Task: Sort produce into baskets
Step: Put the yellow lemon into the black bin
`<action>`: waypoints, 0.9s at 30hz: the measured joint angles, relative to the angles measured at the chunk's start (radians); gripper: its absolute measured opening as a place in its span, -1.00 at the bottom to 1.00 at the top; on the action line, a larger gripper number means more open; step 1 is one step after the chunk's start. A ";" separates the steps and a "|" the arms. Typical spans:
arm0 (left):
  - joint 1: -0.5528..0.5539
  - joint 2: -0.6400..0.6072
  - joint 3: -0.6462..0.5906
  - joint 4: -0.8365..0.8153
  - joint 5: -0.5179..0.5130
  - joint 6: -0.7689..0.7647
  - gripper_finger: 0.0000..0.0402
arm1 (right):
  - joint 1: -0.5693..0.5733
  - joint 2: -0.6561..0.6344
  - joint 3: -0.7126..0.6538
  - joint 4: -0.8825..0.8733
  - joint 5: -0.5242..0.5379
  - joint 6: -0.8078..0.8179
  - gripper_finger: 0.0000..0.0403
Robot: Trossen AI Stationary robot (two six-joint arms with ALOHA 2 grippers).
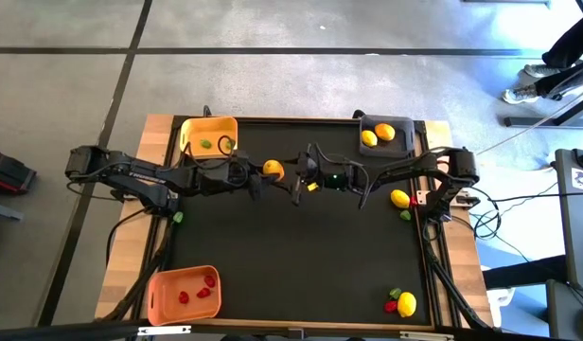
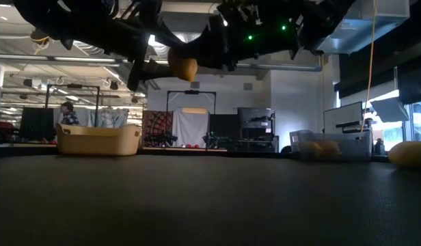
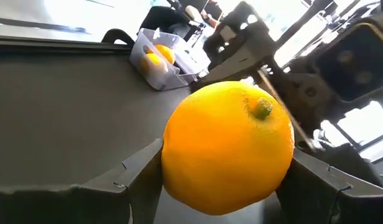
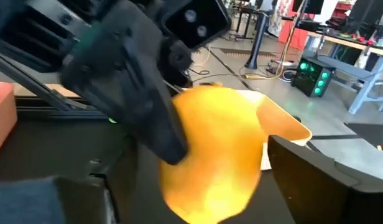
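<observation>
An orange hangs in the air above the middle of the dark bench (image 1: 291,256), toward its far edge. The left gripper (image 1: 260,174) is clamped on it, with a dark finger pressed against each side of the fruit, as the left wrist view shows. In the low view the orange sits well clear of the bench surface, held up under the arms.

The right gripper (image 1: 303,180) is just beside the orange on its other side, facing the left gripper. Its fingers are spread apart, one on either side of the fruit in the right wrist view, and whether they touch it cannot be told.

Beyond the orange, a yellow basket (image 1: 194,131) stands at the far left corner of the bench with small green pieces (image 1: 206,144) inside. A clear plastic basket (image 1: 406,135) stands at the far right corner and holds two more fruits (image 1: 377,134). An orange basket (image 1: 157,292) sits at the near left corner with red pieces (image 1: 197,291) in it.

Loose produce lies along the right side of the bench: a lemon with a green piece beside it (image 1: 400,200) near the right arm's base, and another lemon with red and green pieces (image 1: 402,304) at the near right corner. One small green piece (image 1: 178,217) lies at the left edge.
</observation>
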 joint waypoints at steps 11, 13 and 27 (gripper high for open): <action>-0.020 0.000 0.000 0.014 -0.001 0.034 0.25 | 0.001 0.023 0.000 0.014 0.002 0.000 0.02; -0.022 0.000 0.000 0.014 -0.002 0.042 0.25 | 0.000 0.024 -0.001 0.013 0.001 -0.001 -0.05; -0.024 0.000 0.000 -0.009 -0.031 0.114 0.48 | 0.000 0.025 -0.001 0.000 -0.010 -0.002 -0.23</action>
